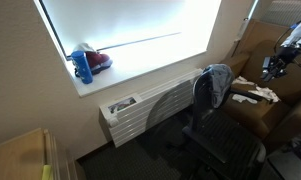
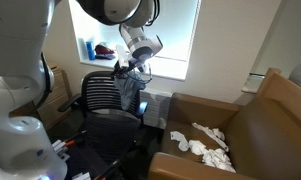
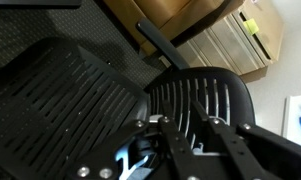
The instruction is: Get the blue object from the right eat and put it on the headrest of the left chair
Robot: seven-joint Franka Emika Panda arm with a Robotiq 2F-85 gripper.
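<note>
Blue cloth [image 1: 218, 82] draped over backrest top of black office chair [image 1: 230, 142]. Gripper [image 2: 124, 70] hovering in front of the backrest, clear of the cloth. Fingers are apart, not pinching fabric. Risks: shallow drape sliding off the mesh back; a snagged fingertip dragging cloth off on retreat; a nudge turning the swivel chair.

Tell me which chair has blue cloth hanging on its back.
The black mesh office chair: blue cloth hangs over its backrest. The brown armchair holds only white cloth.
</note>
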